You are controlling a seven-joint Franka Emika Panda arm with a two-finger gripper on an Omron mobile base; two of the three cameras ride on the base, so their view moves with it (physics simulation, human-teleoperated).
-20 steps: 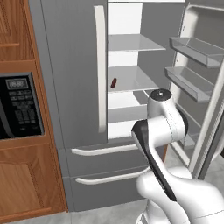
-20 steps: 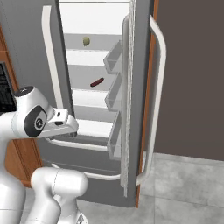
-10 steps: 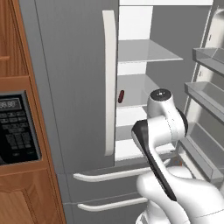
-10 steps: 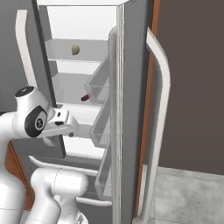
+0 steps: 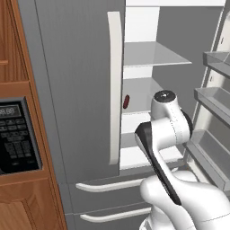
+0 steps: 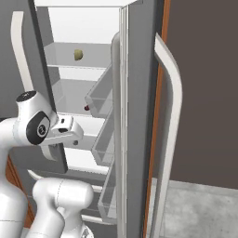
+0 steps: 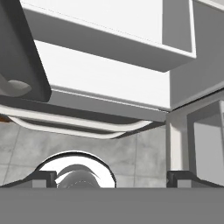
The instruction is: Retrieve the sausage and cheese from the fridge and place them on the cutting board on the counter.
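The base is driving closer to the fridge [image 5: 81,90]: compared with the earlier frames, the whole scene is appearing larger and shifted in both base views, which is camera motion and not motion of the contents. The right door is standing open, its bins facing the interior; the left door is closed, with its long white handle [image 5: 115,85] upright beside the opening.

The sausage [image 5: 126,101] is lying on a middle white shelf. In the left base view its dark red-brown end is showing just past the edge of the closed left door. In the right base view it is a small dark spot near the shelf's front edge, next to a door bin. The cheese [image 6: 78,55] is sitting on the shelf above, well apart from the sausage. Both items are lying on the same shelves as before.

The arm is holding the same folded pose in front of the lower shelves. The gripper [image 7: 111,178] is pointing down toward the drawer bars [image 7: 78,127] and the grey floor [image 7: 131,153]. Its two fingertips [image 7: 41,177] are standing wide apart, released, with nothing between them.

The cutting board and the counter cannot be located from these pictures.
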